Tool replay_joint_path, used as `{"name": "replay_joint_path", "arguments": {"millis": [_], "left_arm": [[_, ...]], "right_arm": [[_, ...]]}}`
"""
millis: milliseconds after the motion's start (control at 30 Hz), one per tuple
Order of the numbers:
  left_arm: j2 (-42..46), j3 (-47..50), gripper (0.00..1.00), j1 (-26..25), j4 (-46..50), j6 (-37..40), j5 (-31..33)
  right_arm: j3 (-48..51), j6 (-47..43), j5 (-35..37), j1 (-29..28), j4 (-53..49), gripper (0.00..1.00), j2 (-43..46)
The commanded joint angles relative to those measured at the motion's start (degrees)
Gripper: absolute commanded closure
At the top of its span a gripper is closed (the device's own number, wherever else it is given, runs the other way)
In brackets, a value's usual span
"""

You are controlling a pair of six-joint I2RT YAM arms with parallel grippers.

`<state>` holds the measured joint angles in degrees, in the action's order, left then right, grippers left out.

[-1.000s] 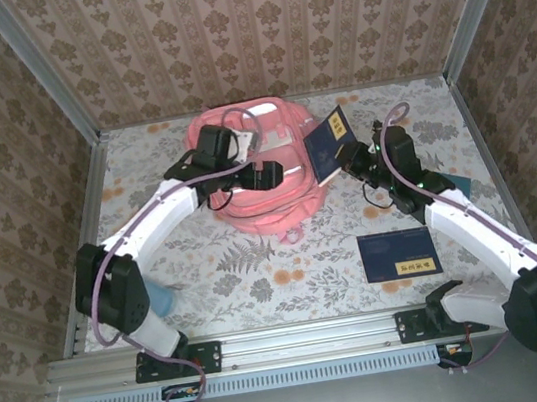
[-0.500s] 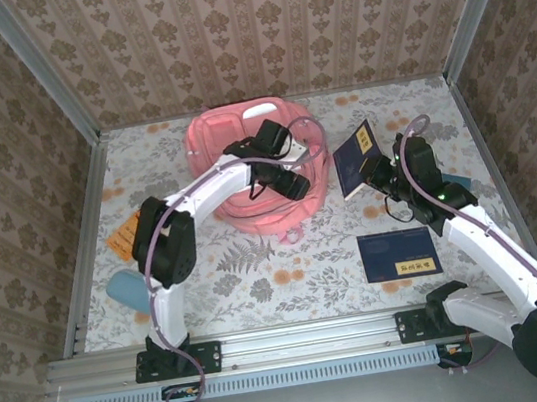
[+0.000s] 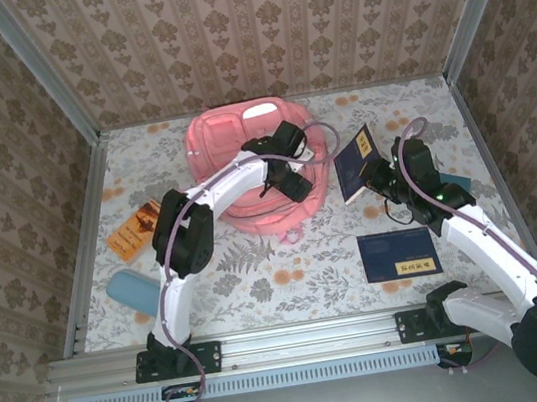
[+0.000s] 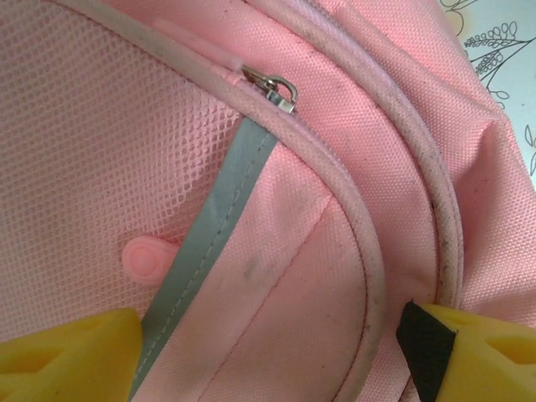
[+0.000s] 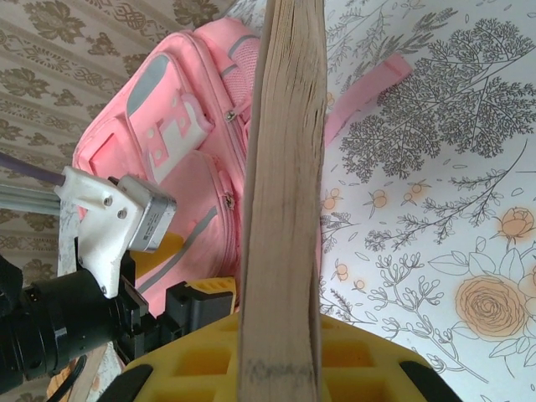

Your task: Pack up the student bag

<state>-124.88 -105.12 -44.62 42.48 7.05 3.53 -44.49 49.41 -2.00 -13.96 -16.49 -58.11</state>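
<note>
The student bag [image 3: 226,152] is a pink backpack lying flat at the back middle of the table. My left gripper [image 3: 292,181] sits low over the bag's right side. In the left wrist view its yellow fingertips [image 4: 67,356] stand wide apart and open, with pink fabric, a grey stripe [image 4: 224,197] and a zip pull [image 4: 281,90] between and ahead of them. My right gripper [image 3: 382,176] is shut on a dark-blue book [image 3: 356,162], held upright just right of the bag. In the right wrist view the book [image 5: 283,193] stands edge-on in front of the bag [image 5: 180,142].
A second dark-blue booklet [image 3: 399,253] lies flat at the front right. An orange packet [image 3: 134,231] and a light-blue case [image 3: 132,290] lie at the left. A teal item [image 3: 459,180] peeks out behind the right arm. Patterned walls close in three sides.
My left arm has moved slightly from the bag's middle to its right side, uncovering the orange packet and blue case. The right gripper has carried the book slightly right, away from the bag.
</note>
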Motion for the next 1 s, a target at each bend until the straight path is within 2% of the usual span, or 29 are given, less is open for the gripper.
{"name": "replay_joint_path", "arguments": {"millis": [0,267,333,467,567,767,967], "left_arm": [[-1.9,-2.1,0.18,-0.6,3.0,2.2,3.7],[-2.9,-4.1,0.37,-1.0,2.5,3.0,4.6],[-2.8,-4.2,0.47,-1.0,2.4,3.1,5.2],[-0.4,-3.7,0.74,-1.1,1.1,3.0,6.0],[3.3,-2.2,0.87,-1.2,-0.3,3.7,5.8],[12.3,1.9,0.95,-1.4,-4.9,4.3,6.1],[17.7,3.3,0.98,-1.2,-12.0,1.6,11.7]], "right_arm": [[0.2,0.0,-1.1,0.4,2.8,0.93,-0.8],[0.2,0.4,-1.0,0.5,3.3,0.93,-1.4],[0.1,0.4,-0.7,0.5,2.9,0.93,-1.1],[-0.1,0.5,-0.1,0.5,1.9,0.93,0.2],[-0.3,0.7,0.2,0.5,0.8,0.93,1.6],[-1.4,0.8,-0.2,0.5,-2.0,0.93,4.5],[-2.1,1.5,-2.8,0.4,-4.0,0.92,6.9]]}}
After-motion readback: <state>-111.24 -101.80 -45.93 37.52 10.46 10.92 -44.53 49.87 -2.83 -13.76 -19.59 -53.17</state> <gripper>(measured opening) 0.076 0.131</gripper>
